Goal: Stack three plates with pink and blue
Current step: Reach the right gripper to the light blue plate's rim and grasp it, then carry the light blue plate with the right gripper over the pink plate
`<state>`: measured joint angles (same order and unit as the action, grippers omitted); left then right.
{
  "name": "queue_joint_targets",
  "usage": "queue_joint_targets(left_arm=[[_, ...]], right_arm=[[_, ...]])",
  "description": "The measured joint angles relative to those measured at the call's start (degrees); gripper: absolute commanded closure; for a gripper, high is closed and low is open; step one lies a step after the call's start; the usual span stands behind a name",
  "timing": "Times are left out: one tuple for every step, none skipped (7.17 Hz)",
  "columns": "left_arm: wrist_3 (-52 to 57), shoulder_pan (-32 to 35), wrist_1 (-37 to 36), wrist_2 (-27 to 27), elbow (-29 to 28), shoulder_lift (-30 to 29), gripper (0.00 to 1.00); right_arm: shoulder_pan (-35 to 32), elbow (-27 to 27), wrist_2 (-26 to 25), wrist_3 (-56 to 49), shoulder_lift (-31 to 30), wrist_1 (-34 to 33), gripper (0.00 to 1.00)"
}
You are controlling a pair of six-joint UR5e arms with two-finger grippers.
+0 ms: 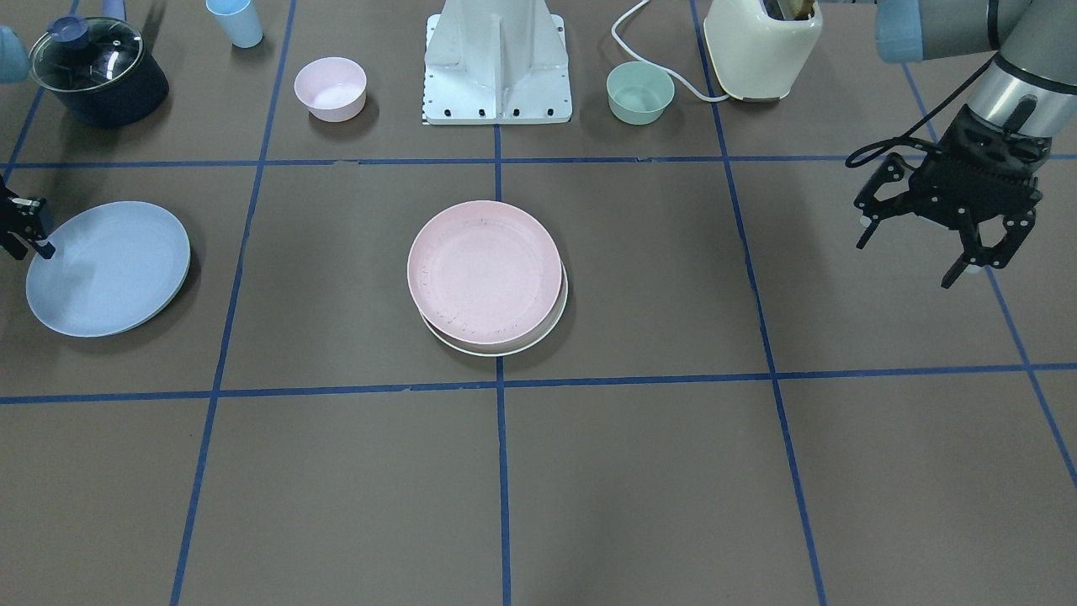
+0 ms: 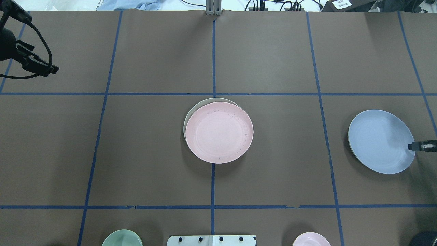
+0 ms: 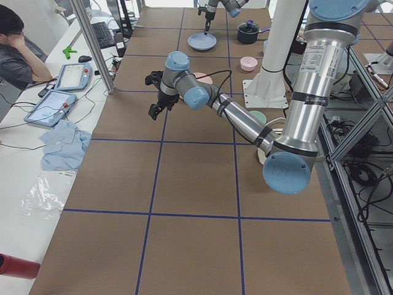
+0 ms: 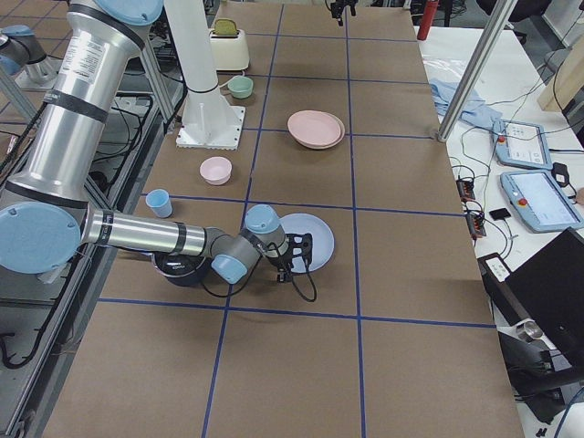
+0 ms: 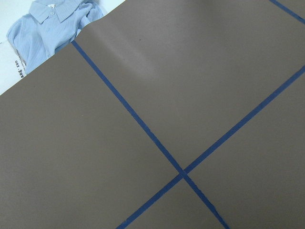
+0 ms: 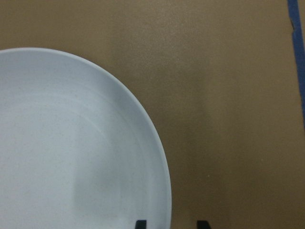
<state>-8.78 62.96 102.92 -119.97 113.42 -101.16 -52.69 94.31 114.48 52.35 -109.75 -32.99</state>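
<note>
The speckled pink plate (image 1: 484, 271) lies on the cream-green plate (image 1: 513, 345) at the table's middle, shifted a little off centre; both show in the overhead view (image 2: 219, 132). The light blue plate (image 1: 108, 268) lies apart on the robot's right side (image 2: 380, 140). My right gripper (image 2: 421, 146) is low at that plate's outer rim. In the right wrist view (image 6: 171, 224) its fingertips stand apart, one over the blue plate (image 6: 71, 143) and one outside the rim. My left gripper (image 1: 913, 259) is open and empty, held above the table far on the robot's left.
Along the robot's side stand a dark pot with a glass lid (image 1: 99, 71), a small blue cup (image 1: 236, 21), a small pink bowl (image 1: 330, 88), the robot base (image 1: 498, 63), a small green bowl (image 1: 639, 93) and a cream toaster (image 1: 761, 46). A blue cloth (image 2: 129, 4) lies beyond the far edge.
</note>
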Motion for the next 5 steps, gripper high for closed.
queue_joint_targets(left_arm=[[0.0,0.0,0.0,0.0,0.0,0.0,0.0],[0.0,0.0,0.0,0.0,0.0,0.0,0.0],[-0.1,0.0,0.0,0.0,0.0,0.0,0.0],[-0.1,0.0,0.0,0.1,-0.1,0.0,0.0],[-0.1,0.0,0.0,0.1,-0.2,0.0,0.0]], right_arm=[[0.0,-0.3,0.0,0.1,0.6,0.0,1.0],[0.0,-0.7,0.0,0.3,0.8,0.0,1.0],[0.0,-0.9,0.0,0.4,1.0,0.0,1.0],[0.0,-0.7,-0.1,0.5,1.0,0.1,1.0],[-0.1,0.5,0.0,0.5,1.0,0.0,1.0]])
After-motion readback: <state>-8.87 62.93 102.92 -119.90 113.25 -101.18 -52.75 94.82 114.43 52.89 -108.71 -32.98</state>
